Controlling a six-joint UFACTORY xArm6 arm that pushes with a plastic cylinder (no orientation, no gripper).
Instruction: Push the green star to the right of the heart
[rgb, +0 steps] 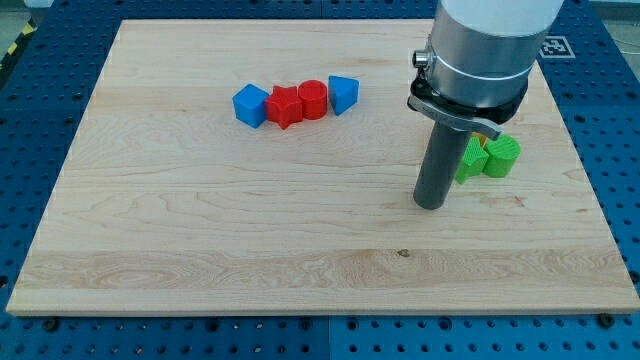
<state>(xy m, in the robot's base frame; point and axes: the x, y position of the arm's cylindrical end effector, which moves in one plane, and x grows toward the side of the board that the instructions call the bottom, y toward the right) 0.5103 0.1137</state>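
Green blocks at right of frame: a green star (467, 160) partly hidden behind the rod, touching a green cylinder-like block (502, 157). My tip (430, 205) just left of the star, on pale wooden board (200, 230). No claw present; a bare rod only. No heart identifiable among the red and blue blocks (295, 102) at upper centre. Probably light, rigid, easily slid; best pushed flat on one side.

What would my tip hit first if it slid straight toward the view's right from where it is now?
Most likely the nearer green block, which sits just right of my tip and partly behind the rod. Its shape is a star. A second green block is beside it. The tip may be slightly nearer the view's bottom, so it could only graze it.
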